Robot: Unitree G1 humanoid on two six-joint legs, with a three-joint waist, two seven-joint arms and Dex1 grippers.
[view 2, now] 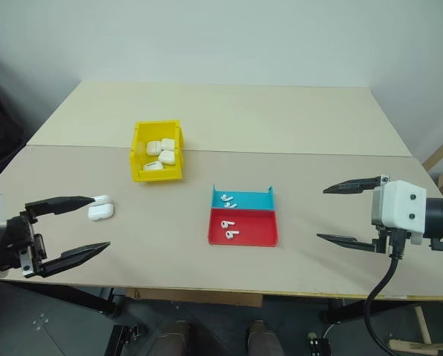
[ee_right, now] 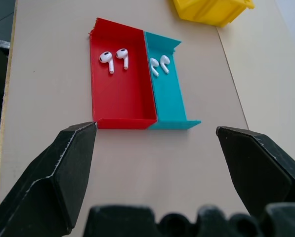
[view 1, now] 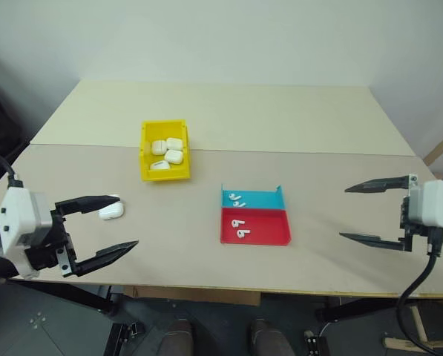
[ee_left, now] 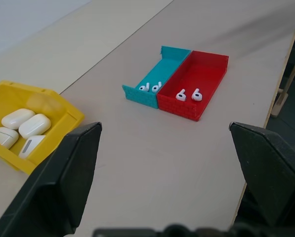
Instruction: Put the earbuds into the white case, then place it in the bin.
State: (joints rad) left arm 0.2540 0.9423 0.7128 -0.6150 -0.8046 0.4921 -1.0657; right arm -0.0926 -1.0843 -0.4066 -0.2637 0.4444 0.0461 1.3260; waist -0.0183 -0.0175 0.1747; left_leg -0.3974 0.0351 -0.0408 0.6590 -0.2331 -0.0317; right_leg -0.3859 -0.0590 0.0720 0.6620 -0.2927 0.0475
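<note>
Progress on this job looks close to nil, judging by how things lie. Both my pincers hang spread wide and empty above the near edge of the counter: my left pincer (view 1: 95, 226) at the near left corner, my right pincer (view 1: 377, 211) at the near right.

The earbuds (ee_right: 114, 58) I take to be my target lie as a pair in the red tray (view 1: 269, 236), which sits near the middle of the near edge. A second pair of earbuds (ee_right: 159, 64) lies in the blue tray (view 1: 262, 199), which touches the red one on its far side. None of them is in a case yet.

The white case (view 1: 111, 211) rests on the counter just beside the upper finger of my left pincer; I cannot tell whether they touch, nor whether its lid is open or shut.

The bin (view 1: 148, 156) stands further back, left of the trays, and holds several other white cases (ee_left: 24, 126) already.

Left to do, as I judge it: fetch the earbuds, seat them in the case, shut it if need be, and carry it to the bin. That is everything.
</note>
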